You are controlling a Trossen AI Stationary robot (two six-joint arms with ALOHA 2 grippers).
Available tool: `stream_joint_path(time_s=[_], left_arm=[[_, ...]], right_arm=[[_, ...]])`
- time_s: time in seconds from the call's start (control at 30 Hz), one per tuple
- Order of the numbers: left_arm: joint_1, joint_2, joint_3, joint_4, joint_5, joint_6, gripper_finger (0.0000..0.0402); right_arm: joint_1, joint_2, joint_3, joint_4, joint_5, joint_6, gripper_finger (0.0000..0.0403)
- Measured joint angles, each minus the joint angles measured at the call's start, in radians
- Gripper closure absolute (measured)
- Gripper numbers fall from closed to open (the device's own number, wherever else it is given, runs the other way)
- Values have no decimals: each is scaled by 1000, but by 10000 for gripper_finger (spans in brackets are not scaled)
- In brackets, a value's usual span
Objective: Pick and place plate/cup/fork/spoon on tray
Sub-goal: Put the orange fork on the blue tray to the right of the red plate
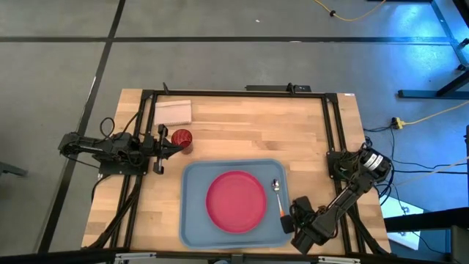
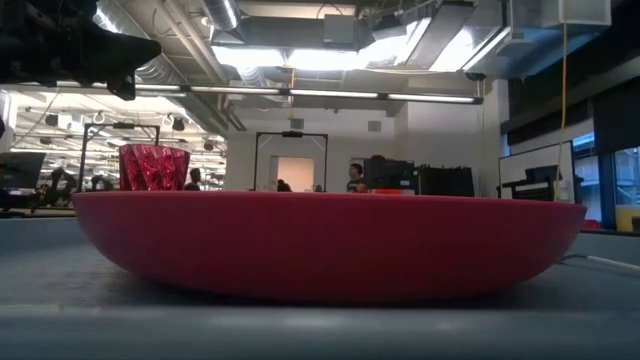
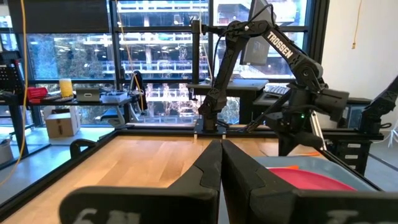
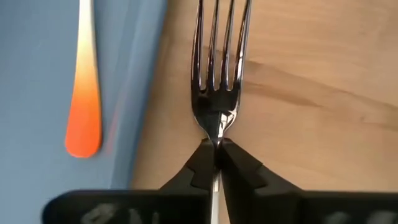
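The pink-red plate (image 1: 236, 200) lies in the middle of the blue-grey tray (image 1: 192, 220). The spoon (image 1: 278, 194) lies on the tray to the right of the plate; its orange handle also shows in the right wrist view (image 4: 84, 106). My right gripper (image 1: 295, 211) is at the tray's right rim, shut on the fork (image 4: 217, 68), whose tines point away over the bare wood. In the high view the gripper hides the fork. The dark red cup (image 1: 182, 138) stands on the table at the far left. My left gripper (image 1: 176, 147) is shut and empty well above the table, higher than the cup. My right gripper pinches the fork's narrow neck (image 4: 216, 132), just behind the tines, between its two fingertips. The fingers lie along the fork, and the silver shaft runs back between them. The tines stick out past the fingertips over the wood beside the tray. Whether the fork is lifted clear I cannot tell.
A small pale folded rectangle (image 1: 173, 111) lies at the table's far left, behind the cup. Black frame rails (image 1: 330, 125) run along the table's left, right and far sides. Bare wood lies between the cup and the right rail, beyond the tray.
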Motion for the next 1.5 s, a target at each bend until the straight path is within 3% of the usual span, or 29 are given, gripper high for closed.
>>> stream_joint_path(time_s=[0.43,0.7,0.77,0.9,1.13,1.5], left_arm=[[0,0,0,0,0,0,401],[0,0,0,0,0,0,401],[0,0,0,0,0,0,401],[0,0,0,0,0,0,401],[0,0,0,0,0,0,401],[0,0,0,0,0,0,401]], right_arm=[[0,-62,14,-135,2,22,391],[-15,-114,90,-245,316,29,388],[-40,-114,90,-243,348,28,387],[-121,-114,90,-205,354,9,386],[-265,-114,90,-1,303,-342,386],[-330,-116,36,110,236,-355,384]])
